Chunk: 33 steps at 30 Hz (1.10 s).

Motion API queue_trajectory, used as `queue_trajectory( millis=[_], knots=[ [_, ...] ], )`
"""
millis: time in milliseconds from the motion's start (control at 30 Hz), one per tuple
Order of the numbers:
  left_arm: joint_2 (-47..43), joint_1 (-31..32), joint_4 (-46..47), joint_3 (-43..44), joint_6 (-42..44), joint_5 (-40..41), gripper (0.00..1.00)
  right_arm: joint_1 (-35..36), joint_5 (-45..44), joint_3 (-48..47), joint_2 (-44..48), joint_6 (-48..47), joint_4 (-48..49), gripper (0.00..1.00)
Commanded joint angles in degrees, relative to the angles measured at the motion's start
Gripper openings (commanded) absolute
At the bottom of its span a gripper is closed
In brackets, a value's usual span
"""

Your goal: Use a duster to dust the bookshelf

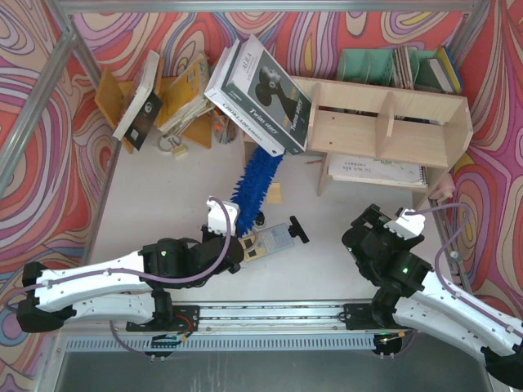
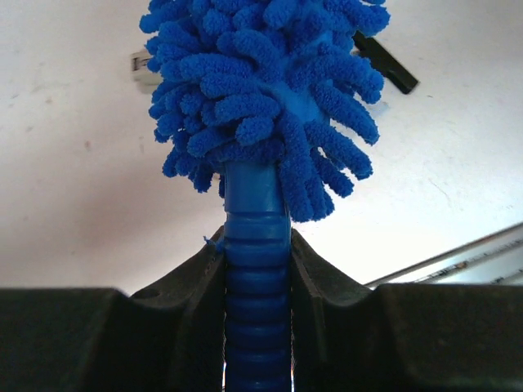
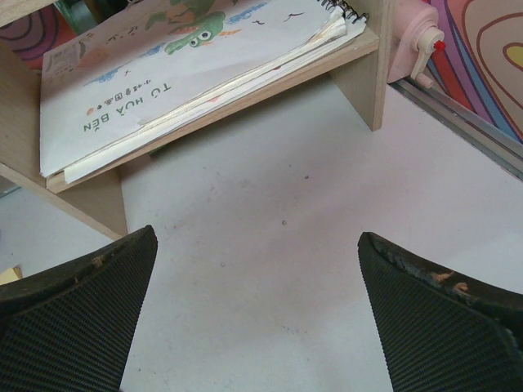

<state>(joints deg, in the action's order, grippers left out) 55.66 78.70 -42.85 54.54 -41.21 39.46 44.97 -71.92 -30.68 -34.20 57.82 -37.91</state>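
The duster (image 1: pixel 255 178), a long bright-blue fluffy wand, slants from my left gripper (image 1: pixel 235 225) up toward the left end of the bookshelf (image 1: pixel 384 122). In the left wrist view its fluffy head (image 2: pixel 261 98) fills the top. The ribbed blue handle (image 2: pixel 257 269) sits clamped between the black jaws of my left gripper (image 2: pixel 257 327). My right gripper (image 1: pixel 369 220) hovers open in front of the shelf's lower tier. In the right wrist view my right gripper (image 3: pixel 257 310) has only bare table between its pads. The bookshelf's foot (image 3: pixel 364 73) and a spiral notebook (image 3: pixel 180 65) lie ahead.
A large white boxed book (image 1: pixel 261 90) leans against the shelf's left end. An orange slanted book rack (image 1: pixel 176 98) stands at back left, a green file organizer (image 1: pixel 368 65) behind the shelf. A black T-shaped piece and a flat card (image 1: pixel 265 241) lie mid-table. A pink object (image 3: pixel 417 41) sits by the right wall.
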Motion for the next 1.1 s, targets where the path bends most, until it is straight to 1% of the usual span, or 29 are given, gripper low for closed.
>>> queue_trajectory(
  millis=[0,100,200,533,700,867,1067],
  knots=[
    [-3.0,-0.79,-6.47,0.32,-7.93,11.79,0.0,-0.06,-0.94,0.44,-0.41,-0.31,1.08,0.99],
    [-4.65,-1.29,-8.64,-0.63,-10.56,13.49,0.0,-0.06,-0.91,0.44,-0.52,-0.33,1.16,0.99],
    [-5.84,-2.22,-7.64,-1.87,-10.67,12.72,0.0,-0.06,-1.02,0.46,-0.61,-0.57,1.38,0.99],
    [-3.1,-2.43,2.44,-2.28,-0.12,5.1,0.0,-0.06,-1.01,0.48,-0.61,-1.06,1.75,0.99],
    [1.06,-2.41,8.77,-1.98,5.07,-3.32,0.0,-0.06,-0.9,0.54,-0.44,-1.05,1.87,0.99],
    [6.99,-2.28,10.13,0.75,7.04,-7.14,0.0,-0.06,-0.94,0.67,-0.35,-1.05,1.79,0.99],
    [8.07,-1.92,14.14,0.79,9.0,-9.92,0.0,-0.08,-0.92,0.67,-0.1,-1.03,1.76,0.99]
  ],
)
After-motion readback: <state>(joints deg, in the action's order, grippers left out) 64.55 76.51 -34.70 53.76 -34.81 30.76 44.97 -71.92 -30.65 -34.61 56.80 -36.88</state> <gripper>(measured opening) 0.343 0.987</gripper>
